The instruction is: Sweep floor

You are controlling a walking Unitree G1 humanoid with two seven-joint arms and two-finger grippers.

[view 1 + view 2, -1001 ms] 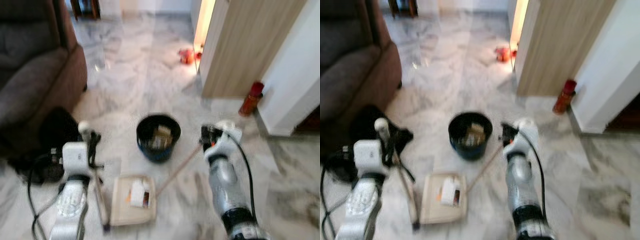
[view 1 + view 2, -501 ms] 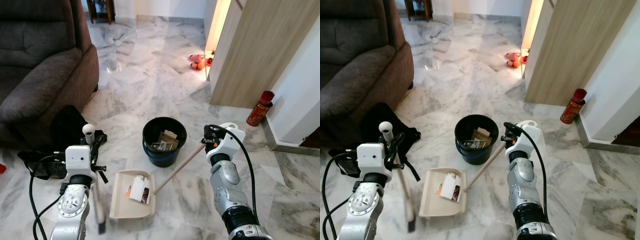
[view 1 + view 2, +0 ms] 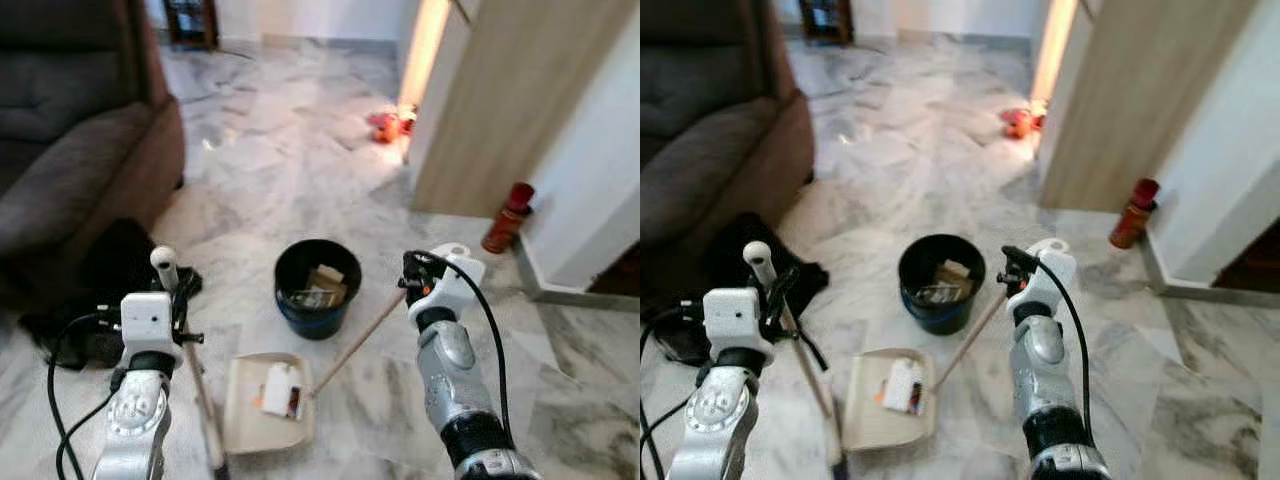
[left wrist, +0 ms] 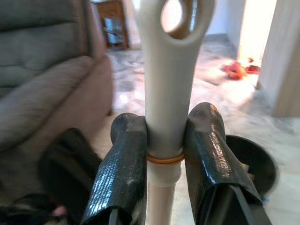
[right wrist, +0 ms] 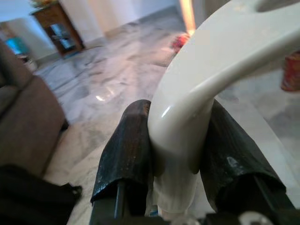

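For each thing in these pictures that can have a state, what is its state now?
Left gripper: shut on the broom handle.
Broom: held nearly upright, foot on the floor.
Right gripper: shut on the dustpan handle.
Dustpan: flat on the floor, trash lying in it.
Bucket: upright, open, scraps inside.
Red can: upright by the wall.

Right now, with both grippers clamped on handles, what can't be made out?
- Broom head: cut off by the left eye view's bottom edge.
- Scraps on the dustpan: blurred, too small to identify.
- Bin contents: blurred; its rim hides the bottom.
- Dark heap beside the sofa: shadowed, unidentifiable.
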